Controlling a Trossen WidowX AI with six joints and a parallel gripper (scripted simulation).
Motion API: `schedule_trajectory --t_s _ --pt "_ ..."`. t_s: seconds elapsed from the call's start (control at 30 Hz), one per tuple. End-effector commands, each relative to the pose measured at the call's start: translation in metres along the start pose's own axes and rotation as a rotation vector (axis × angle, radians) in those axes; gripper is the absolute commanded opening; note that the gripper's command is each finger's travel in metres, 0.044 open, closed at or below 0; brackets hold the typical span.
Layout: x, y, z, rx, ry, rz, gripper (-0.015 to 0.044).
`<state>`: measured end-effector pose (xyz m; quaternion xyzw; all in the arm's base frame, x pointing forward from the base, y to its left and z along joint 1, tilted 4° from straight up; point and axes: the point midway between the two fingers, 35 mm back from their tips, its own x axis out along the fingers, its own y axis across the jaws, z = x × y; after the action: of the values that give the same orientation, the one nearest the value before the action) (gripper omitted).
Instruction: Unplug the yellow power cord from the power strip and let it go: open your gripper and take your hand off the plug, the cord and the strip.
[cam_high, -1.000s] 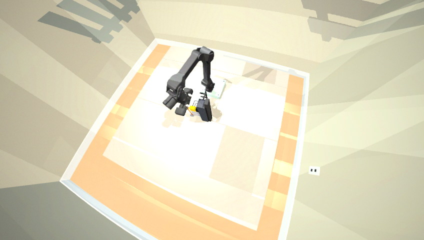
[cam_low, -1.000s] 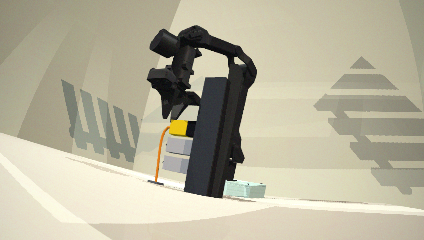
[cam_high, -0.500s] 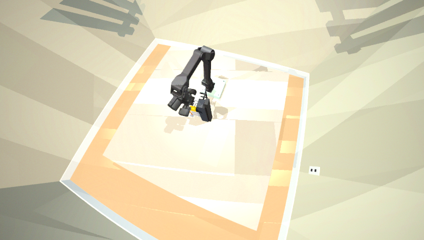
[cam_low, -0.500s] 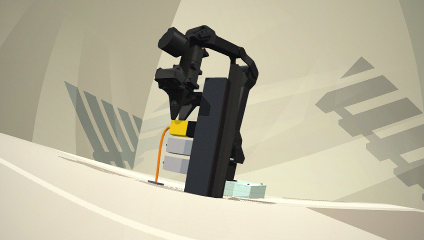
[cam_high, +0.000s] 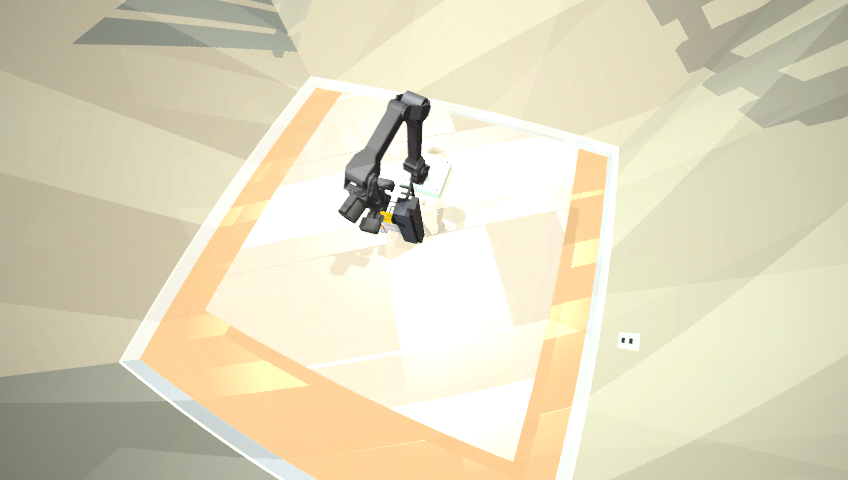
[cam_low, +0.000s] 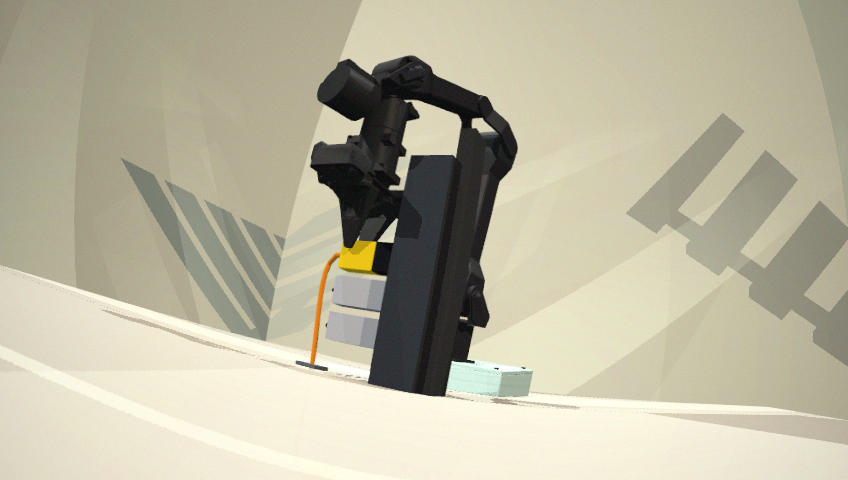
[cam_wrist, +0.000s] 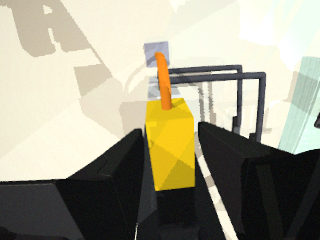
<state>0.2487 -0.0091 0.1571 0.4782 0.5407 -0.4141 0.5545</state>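
The yellow plug (cam_high: 386, 217) (cam_low: 357, 256) (cam_wrist: 172, 155) sits about midway up the upright dark power strip (cam_low: 416, 273) (cam_high: 410, 223), with a black part between its yellow body and the strip. An orange cord (cam_low: 320, 309) (cam_wrist: 164, 80) runs from the plug's outer end down to a small dark plate. My gripper (cam_low: 357, 242) (cam_wrist: 170, 132) is part open, pointing down, with its fingertips at the plug's upper part. In the wrist view one finger is on each side of the plug, with a narrow gap at both sides. In the top view the fingertips are hidden.
Two grey blocks (cam_low: 357, 292) (cam_low: 351, 328) stick out from the strip below the plug. Thin dark bars (cam_wrist: 225, 77) stand to the right in the wrist view. A pale green box (cam_high: 439, 181) (cam_low: 490, 380) lies beside the arm's base. A white wall socket (cam_high: 628, 341) is far right.
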Motion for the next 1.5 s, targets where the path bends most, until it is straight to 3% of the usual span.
schedule_trajectory --t_s 0.0,0.07,0.33,1.47 --pt "0.000 0.000 0.000 0.000 0.000 0.001 0.0107" --pt "0.000 0.000 0.000 0.000 0.000 0.001 0.0055" --pt "0.000 0.000 0.000 0.000 0.000 0.001 0.0002" --pt "-0.003 0.000 0.049 0.002 -0.006 0.002 0.0000"
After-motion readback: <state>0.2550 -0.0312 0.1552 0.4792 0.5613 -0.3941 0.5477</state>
